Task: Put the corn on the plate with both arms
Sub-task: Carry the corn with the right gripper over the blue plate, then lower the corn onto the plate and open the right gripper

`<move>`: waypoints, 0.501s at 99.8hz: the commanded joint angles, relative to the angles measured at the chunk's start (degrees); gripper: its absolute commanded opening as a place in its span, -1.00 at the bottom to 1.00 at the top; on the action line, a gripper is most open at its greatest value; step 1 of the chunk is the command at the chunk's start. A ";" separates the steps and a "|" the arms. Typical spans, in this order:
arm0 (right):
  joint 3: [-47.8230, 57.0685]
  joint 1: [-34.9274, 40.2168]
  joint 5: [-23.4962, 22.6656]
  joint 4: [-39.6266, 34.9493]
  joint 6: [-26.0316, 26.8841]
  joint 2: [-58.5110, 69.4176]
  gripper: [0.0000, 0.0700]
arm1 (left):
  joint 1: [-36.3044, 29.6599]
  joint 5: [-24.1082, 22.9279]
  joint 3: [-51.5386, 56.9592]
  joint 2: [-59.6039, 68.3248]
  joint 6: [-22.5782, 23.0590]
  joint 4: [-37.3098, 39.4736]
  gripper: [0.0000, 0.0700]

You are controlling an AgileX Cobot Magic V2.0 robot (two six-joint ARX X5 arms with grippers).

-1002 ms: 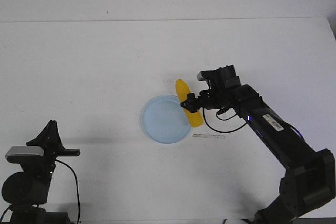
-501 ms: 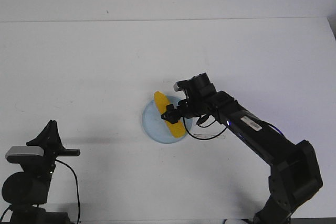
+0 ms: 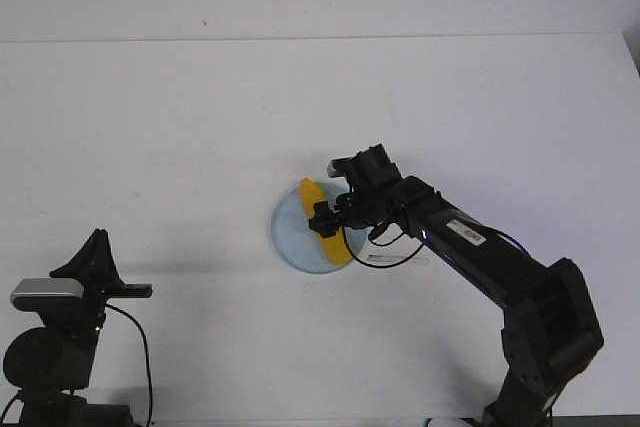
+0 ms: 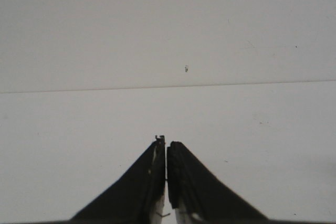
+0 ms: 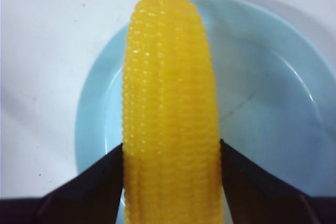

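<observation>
The yellow corn [image 3: 324, 226] is held over the pale blue plate [image 3: 291, 230] near the table's middle, lying diagonally across it. My right gripper [image 3: 325, 219] is shut on the corn around its middle. In the right wrist view the corn [image 5: 170, 114] fills the centre between both black fingers [image 5: 94, 182], with the plate [image 5: 273, 108] right behind it and the tapered tip reaching the plate's rim. Whether the corn touches the plate cannot be told. My left gripper [image 4: 166, 148] is shut with nothing in it, facing bare white table; its arm is parked at the front left corner [image 3: 95, 257].
A thin pale strip [image 3: 398, 260] lies on the table just right of the plate, under the right arm's cable. The right arm [image 3: 490, 257] stretches from the front right corner toward the middle. The table's back edge [image 3: 320, 39] runs across the far side.
The right arm has carried the corn leftward from beside the plate's right rim to over the plate and lowered it. The left arm has not moved.
</observation>
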 commanded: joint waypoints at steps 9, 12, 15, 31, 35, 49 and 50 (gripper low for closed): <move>0.96 0.96 0.79 0.85 0.72 2.14 0.07 | 0.07 -0.07 0.13 -0.07 0.13 0.68 -1.00; 0.96 0.98 0.79 0.85 0.72 2.27 0.07 | 0.07 -0.07 0.13 -0.07 0.13 0.68 -1.00; 0.96 0.98 0.79 0.87 0.74 2.36 0.07 | 0.07 -0.07 0.13 -0.07 0.13 0.68 -1.00; 0.96 1.29 0.81 1.20 0.83 2.49 0.55 | 0.07 -0.07 0.13 -0.07 0.13 0.68 -1.00; 0.96 1.29 0.76 1.40 0.92 2.49 0.70 | 0.07 -0.07 0.13 -0.07 0.13 0.68 -1.00; 0.98 1.27 0.68 2.64 0.90 2.49 0.73 | 0.07 -0.07 0.13 -0.07 0.13 0.68 -1.00; 0.98 1.27 0.61 2.80 0.90 2.49 0.73 | 0.07 -0.07 0.13 -0.07 0.15 0.68 -1.00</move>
